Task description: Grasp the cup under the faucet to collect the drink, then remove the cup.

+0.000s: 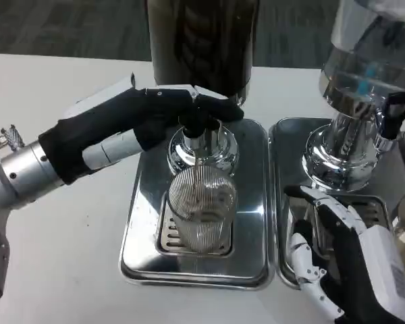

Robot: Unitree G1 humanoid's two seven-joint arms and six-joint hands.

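A clear ribbed cup stands upright on the drip grate of the left dispenser's steel tray, right under the faucet. My left hand reaches in from the left, its fingers lying on the black faucet lever above the cup. Whether drink is flowing I cannot tell. My right hand hovers at the lower right over the second tray, fingers apart and holding nothing, a short way to the right of the cup.
A dark drink dispenser rises behind the cup. A second dispenser with a clear tank stands on its own steel tray to the right. White table lies to the left and front.
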